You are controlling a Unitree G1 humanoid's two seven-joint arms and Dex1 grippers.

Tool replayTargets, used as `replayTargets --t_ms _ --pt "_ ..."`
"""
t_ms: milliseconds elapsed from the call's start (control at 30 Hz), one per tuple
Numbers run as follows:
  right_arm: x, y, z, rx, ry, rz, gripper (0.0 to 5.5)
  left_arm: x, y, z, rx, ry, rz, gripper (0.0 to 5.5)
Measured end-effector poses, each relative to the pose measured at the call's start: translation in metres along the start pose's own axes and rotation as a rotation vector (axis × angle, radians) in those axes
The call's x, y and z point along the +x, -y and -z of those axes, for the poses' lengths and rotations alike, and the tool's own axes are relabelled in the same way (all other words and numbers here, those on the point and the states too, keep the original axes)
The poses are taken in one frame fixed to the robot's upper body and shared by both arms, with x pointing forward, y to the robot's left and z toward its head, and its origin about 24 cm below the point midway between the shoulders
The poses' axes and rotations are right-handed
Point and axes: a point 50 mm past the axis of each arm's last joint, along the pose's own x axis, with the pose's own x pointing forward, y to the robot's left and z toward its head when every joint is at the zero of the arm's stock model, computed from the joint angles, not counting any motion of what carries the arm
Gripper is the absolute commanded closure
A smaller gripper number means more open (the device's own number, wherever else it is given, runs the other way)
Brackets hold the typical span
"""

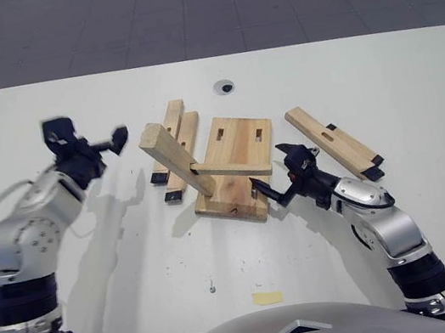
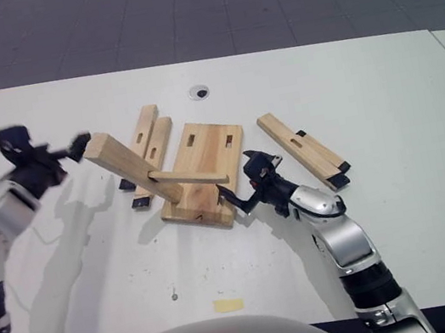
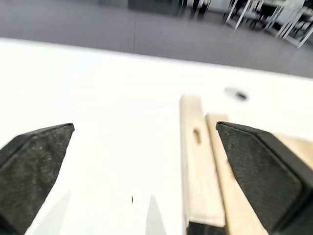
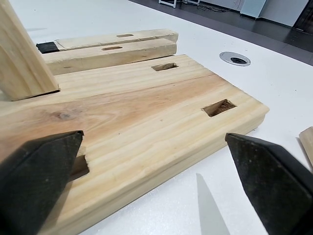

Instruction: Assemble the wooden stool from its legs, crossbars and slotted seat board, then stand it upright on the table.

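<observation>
**Slotted seat board** (image 1: 240, 146) lies flat at the centre of the table (image 1: 414, 81). One leg (image 1: 170, 151) is planted at its near-left corner and leans left and far rather than standing upright. A crossbar (image 1: 236, 168) projects from that leg to the right, above the board, and its free end joins nothing. Two spare legs (image 1: 171, 128) lie side by side just left of the board, and one more (image 1: 330, 139) and a crossbar lie just right of it.

The assembly appears to be at an early stage, with one leg in and three loose. The step in hand is judged to be either straightening the leaning leg or fetching the next one. Either goes best with the board pinned against sliding. The leg should be driven straight along its slot and not levered by the crossbar, which could strain the joint.

The right tool (image 1: 277, 172), jaws spread and grasping nothing, sits low at the board's near-right edge, with the forearm angled in from the near right. The left tool (image 1: 87, 132), likewise spread and empty, is raised above the table left of the leaning leg, with the elbow bent and the wrist turned toward the left pair of spare legs.
</observation>
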Motion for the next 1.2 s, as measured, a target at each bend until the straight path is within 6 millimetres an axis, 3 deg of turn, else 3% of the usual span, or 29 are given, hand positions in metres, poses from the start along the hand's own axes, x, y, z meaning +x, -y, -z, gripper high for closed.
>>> replayTargets --t_ms 67,167,300,467,667,1000,1200 --pt "0.001 -0.001 0.001 0.000 -0.001 -0.004 0.10 0.010 -0.002 0.022 -0.025 -0.062 0.009 0.11" --pt "0.001 -0.001 0.001 -0.002 -0.003 -0.008 0.10 0.020 0.007 0.035 -0.002 -0.093 0.054 0.11" --pt "0.004 -0.003 0.002 0.000 -0.001 -0.025 0.10 0.029 0.026 0.032 0.001 -0.059 0.137 0.11" --pt "0.004 -0.003 0.002 -0.005 -0.001 -0.027 0.10 0.031 0.027 0.028 0.033 -0.040 0.163 0.11" --pt "0.006 -0.005 0.000 -0.004 0.007 -0.030 0.10 0.048 0.027 0.045 0.141 -0.095 0.167 0.11" --pt "0.007 -0.006 0.000 -0.002 0.009 -0.027 0.10 0.050 0.009 0.038 0.207 -0.106 0.129 0.11" --pt "0.008 -0.007 -0.001 0.008 0.019 -0.020 0.10 0.047 0.009 0.038 0.296 -0.171 0.240 1.15"
